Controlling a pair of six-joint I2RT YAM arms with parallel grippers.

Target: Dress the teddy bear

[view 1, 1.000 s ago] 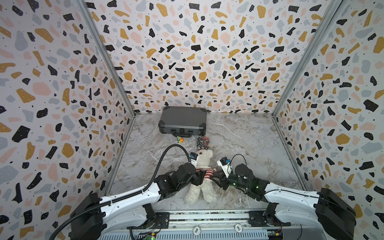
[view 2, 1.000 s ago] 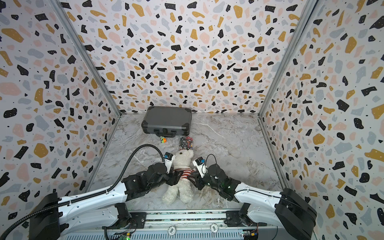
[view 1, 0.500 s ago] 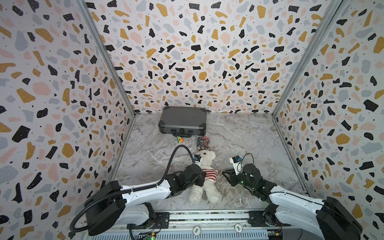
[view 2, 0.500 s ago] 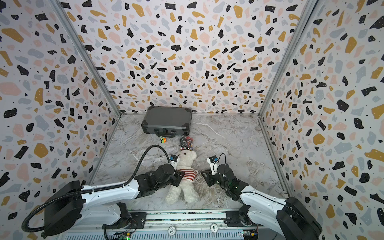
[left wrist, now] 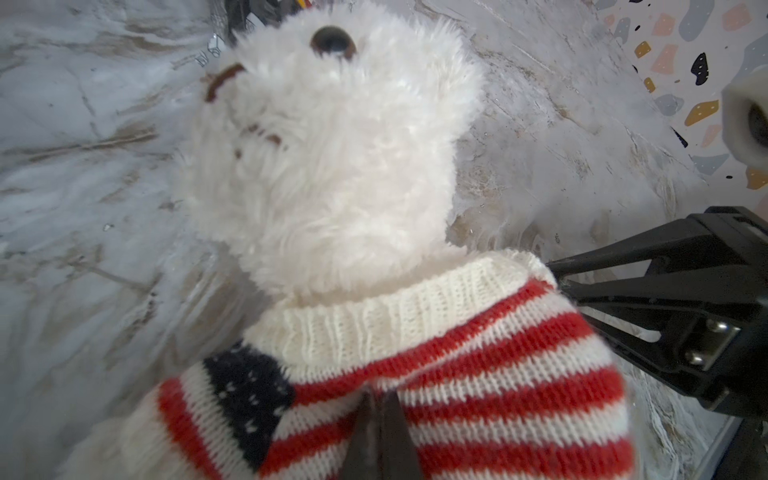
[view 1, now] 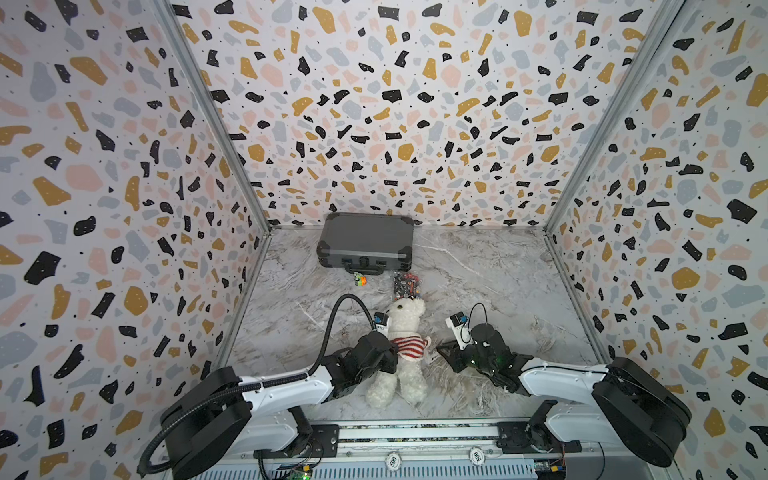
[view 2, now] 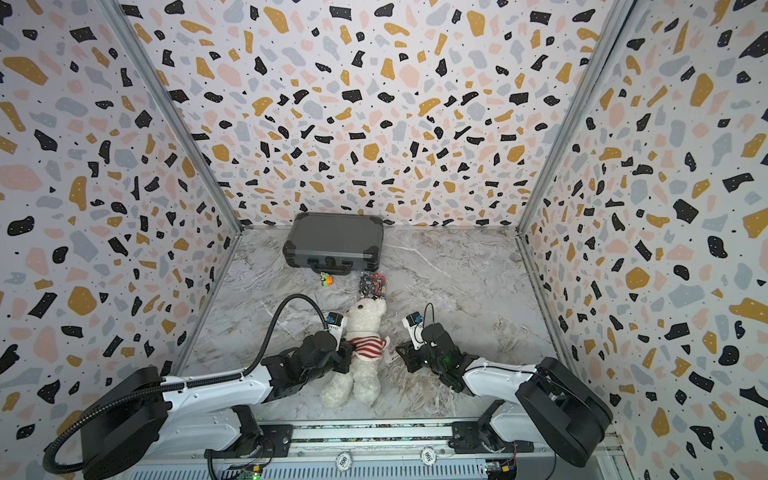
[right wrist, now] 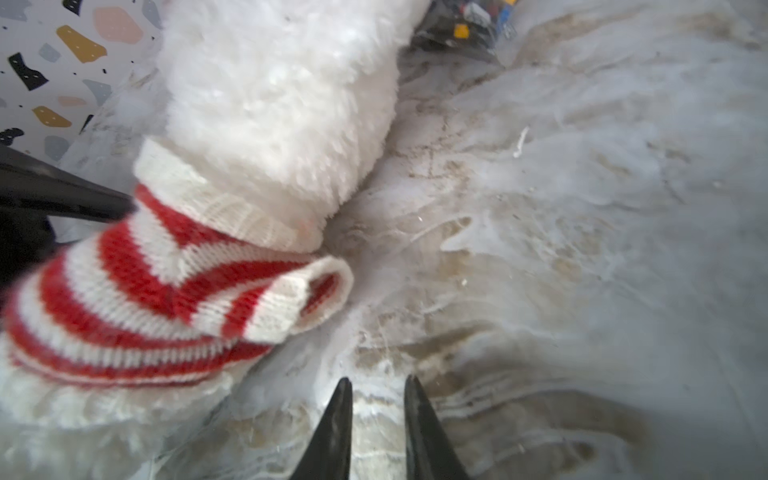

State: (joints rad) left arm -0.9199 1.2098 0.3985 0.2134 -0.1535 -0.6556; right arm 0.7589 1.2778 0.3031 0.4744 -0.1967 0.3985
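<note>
Change: left end effector (left wrist: 376, 409) has closed; right end effector (right wrist: 377, 384) has backed off the teddy bear (view 1: 400, 316).
Bear: supine, mid-bench (view 1: 490, 282); striped sweater (left wrist: 478, 374) past the head, bunched at the chest.
Left: pinching the sweater front.
Right: narrowly spread, empty, near the vacant sleeve (right wrist: 320, 291).
Implication: body likely gets tugged down next; the sleeve is still unfilled.

In both top views, looked down from high over the near edge toward the far wall (view 1: 395, 124), taking in the whole table (view 1: 478, 282). From the left wrist, faced the teddy bear (left wrist: 332, 158) very close, chest to head. From the right wrist, sat equally near its side, sharing the striped sweater (right wrist: 137, 291).
</note>
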